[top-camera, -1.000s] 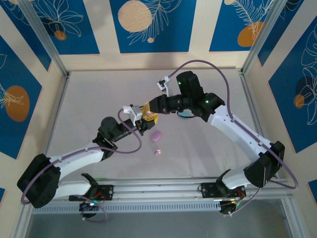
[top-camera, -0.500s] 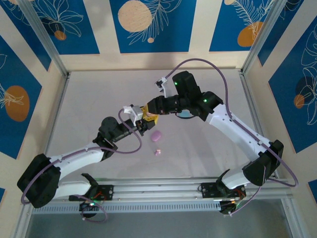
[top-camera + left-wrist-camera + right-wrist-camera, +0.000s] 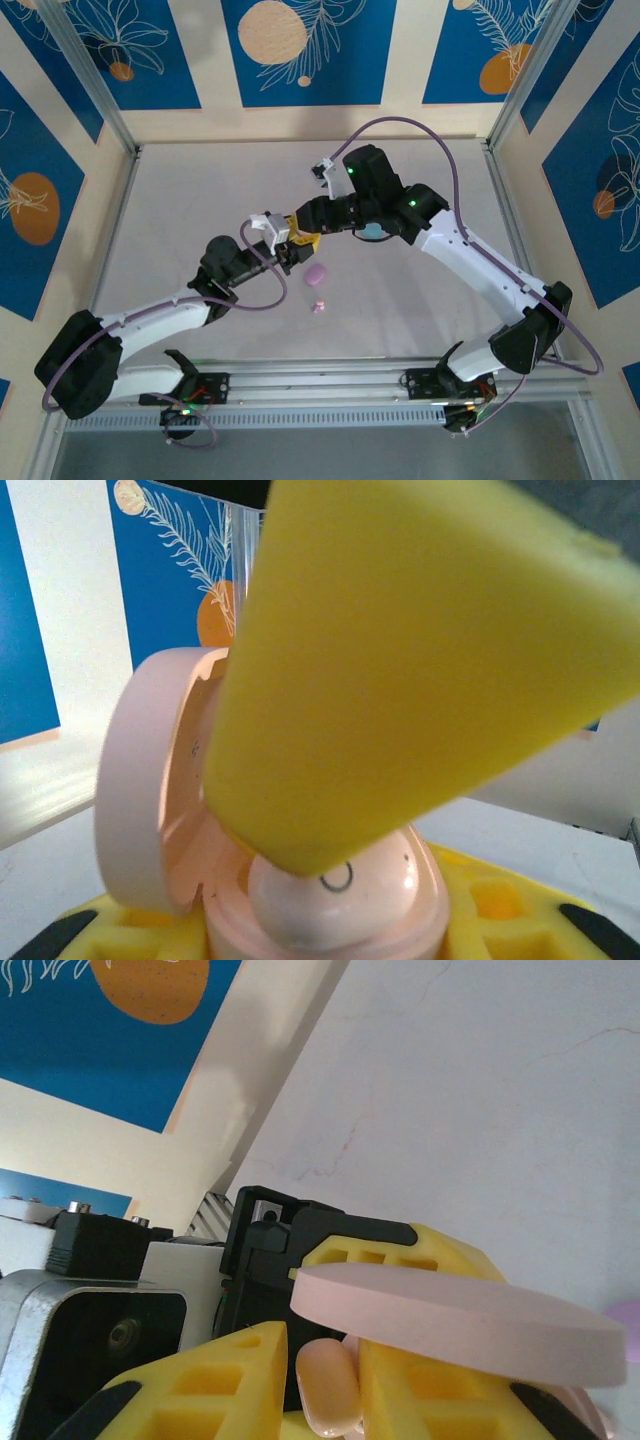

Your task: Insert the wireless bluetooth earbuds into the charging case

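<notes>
arms converge: left pincer (image 3: 298,248) clasps case (image 3: 140,810) (lid open), right pincer (image 3: 306,228) straddles earbud (image 3: 328,1390), grip unclear.

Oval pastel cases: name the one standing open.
The pale pink oval case, lid swung up, gripped in the left gripper; the lilac oval case lying on the table looks shut.

Both arms are meeting gripper to gripper.

The left arm (image 3: 150,330) is stretching toward 2 o'clock, its left gripper (image 3: 290,252) clamping the open pink charging case (image 3: 150,810). The right arm (image 3: 480,265) is rising toward 11 o'clock, its wrist bending toward 8 o'clock, and the right gripper (image 3: 305,232) is pressing in above; a pink earbud (image 3: 325,1390) is sitting between its fingers, grip unclear.
</notes>
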`<action>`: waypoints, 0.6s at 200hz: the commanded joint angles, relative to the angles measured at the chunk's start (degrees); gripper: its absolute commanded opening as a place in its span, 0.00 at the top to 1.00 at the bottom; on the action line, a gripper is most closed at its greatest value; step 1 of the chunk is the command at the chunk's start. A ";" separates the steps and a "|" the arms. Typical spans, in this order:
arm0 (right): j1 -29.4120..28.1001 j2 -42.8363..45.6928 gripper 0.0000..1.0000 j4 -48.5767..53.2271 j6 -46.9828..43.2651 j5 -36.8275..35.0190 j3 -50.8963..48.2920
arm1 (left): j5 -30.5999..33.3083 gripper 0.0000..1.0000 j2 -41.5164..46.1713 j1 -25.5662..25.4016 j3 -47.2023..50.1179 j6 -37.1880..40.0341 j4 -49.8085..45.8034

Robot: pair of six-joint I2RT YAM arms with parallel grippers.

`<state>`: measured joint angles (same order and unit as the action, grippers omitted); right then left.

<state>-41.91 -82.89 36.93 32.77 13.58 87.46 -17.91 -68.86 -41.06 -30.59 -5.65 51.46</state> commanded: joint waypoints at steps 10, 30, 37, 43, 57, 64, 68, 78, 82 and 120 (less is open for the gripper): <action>-0.43 -1.22 0.73 4.61 -1.34 -2.74 1.42 | 0.33 0.77 1.10 -0.51 -0.88 -0.50 5.66; -0.63 -0.89 0.73 5.07 -1.48 -3.88 2.00 | 0.46 0.77 1.20 -0.51 -0.79 -0.51 5.43; -0.63 -0.85 0.72 5.07 -1.48 -4.13 2.12 | 0.51 0.77 1.28 -0.51 -0.79 -0.50 5.28; -0.69 -0.70 0.72 5.15 -1.53 -4.17 2.28 | 0.57 0.78 1.29 -0.54 -0.77 -0.50 5.23; -0.80 -0.60 0.72 5.79 -1.70 -4.59 2.71 | 0.68 0.78 1.36 -0.55 -0.72 -0.45 5.03; -0.89 -0.52 0.71 6.00 -1.90 -4.61 2.96 | 0.69 0.78 1.37 -0.60 -0.70 -0.41 4.94; -0.94 -0.44 0.71 6.02 -2.05 -4.54 2.98 | 0.73 0.78 1.40 -0.52 -0.70 -0.41 4.96; -1.06 -0.23 0.71 5.90 -2.19 -4.56 3.07 | 0.71 0.77 1.44 -0.55 -0.74 -0.41 4.88; -1.07 -0.09 0.71 5.90 -2.12 -4.57 3.15 | 0.82 0.77 1.37 -0.59 -0.76 -0.39 4.88; -1.08 1.94 0.68 4.16 -2.09 -3.13 3.04 | 0.78 0.78 1.32 -0.60 -0.71 -0.39 4.59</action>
<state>-42.65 -83.07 39.94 31.66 10.26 89.25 -17.82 -68.86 -41.08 -30.59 -5.65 51.51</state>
